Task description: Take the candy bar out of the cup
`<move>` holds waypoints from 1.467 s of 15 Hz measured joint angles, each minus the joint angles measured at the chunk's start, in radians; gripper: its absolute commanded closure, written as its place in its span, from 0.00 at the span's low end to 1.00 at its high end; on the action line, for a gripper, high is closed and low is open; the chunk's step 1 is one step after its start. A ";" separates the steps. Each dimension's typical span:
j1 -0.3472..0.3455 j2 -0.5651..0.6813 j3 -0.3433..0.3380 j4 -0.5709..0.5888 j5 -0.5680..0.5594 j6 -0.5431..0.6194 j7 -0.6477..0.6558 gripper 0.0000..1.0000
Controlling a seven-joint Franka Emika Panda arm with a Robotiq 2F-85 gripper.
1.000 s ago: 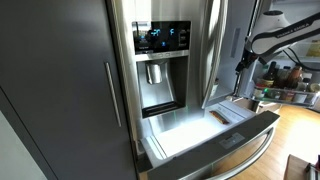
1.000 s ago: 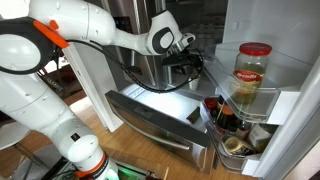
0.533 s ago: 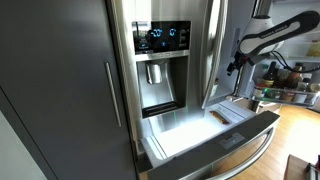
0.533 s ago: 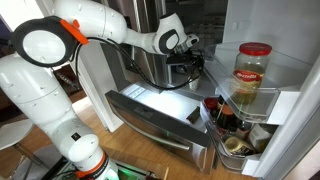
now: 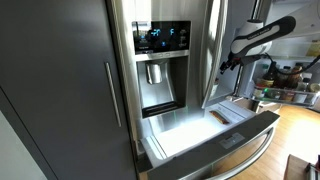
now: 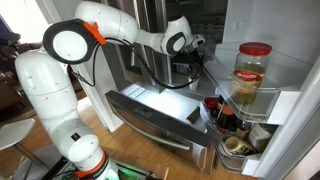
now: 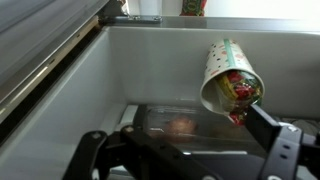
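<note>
Fridge (image 5: 195, 70): stainless, dispenser panel (image 5: 160, 38) lit, centre frame in an exterior view. Bottom drawer (image 5: 215, 140) is pulled out, seen in both exterior views (image 6: 150, 112).

Arm (image 5: 262, 35): enters from upper right in an exterior view and reaches in from upper left (image 6: 110, 25) toward the fridge opening. It sits above the drawer, touching nothing.

Red-lidded jar (image 6: 253, 75): upright on the door shelf, right of frame.

Cup (image 7: 225, 70): patterned paper, standing upright at right of the wrist view on the fridge floor near its front edge. Its mouth faces the camera, opening upward. In an exterior view a small brown item (image 5: 217, 117) lies at the drawer's right rear, too small to identify.

Gripper (image 7: 178, 128): jaws spread wide, nothing between them. Fingers (image 7: 85, 155) are at the bottom of the wrist view, and the right one sits just below the cup mouth; can't tell if it touches.

Candy bar (image 7: 236, 90): inside the cup mouth. Only a red and yellow wrapper is visible, and its shape isn't clear.
</note>
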 measured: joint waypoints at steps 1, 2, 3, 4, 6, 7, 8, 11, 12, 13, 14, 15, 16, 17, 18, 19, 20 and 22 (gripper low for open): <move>-0.004 0.015 0.001 0.015 0.012 0.008 0.000 0.00; -0.009 0.029 0.001 0.030 0.023 0.012 -0.001 0.00; -0.015 0.043 0.001 0.046 0.034 0.013 -0.001 0.00; -0.020 0.055 0.002 0.059 0.041 0.013 -0.001 0.00; -0.031 0.077 0.006 0.081 0.059 0.013 -0.001 0.00; -0.036 0.088 0.009 0.092 0.070 0.013 -0.001 0.00; -0.042 0.099 0.012 0.102 0.079 0.013 -0.001 0.00; -0.062 0.128 0.024 0.131 0.107 0.012 -0.005 0.00; -0.069 0.138 0.028 0.140 0.120 0.010 -0.011 0.00; -0.077 0.150 0.033 0.149 0.130 0.008 -0.017 0.00; -0.085 0.161 0.036 0.157 0.139 0.006 -0.022 0.00; -0.092 0.171 0.040 0.163 0.145 0.005 -0.025 0.00; -0.098 0.181 0.043 0.170 0.149 0.002 -0.026 0.00; -0.103 0.190 0.048 0.177 0.152 0.000 -0.027 0.00; -0.109 0.199 0.053 0.182 0.158 0.000 -0.030 0.00; -0.114 0.206 0.058 0.185 0.167 -0.001 -0.034 0.00; -0.120 0.212 0.065 0.189 0.180 -0.001 -0.039 0.00; -0.134 0.227 0.083 0.200 0.209 -0.002 -0.052 0.00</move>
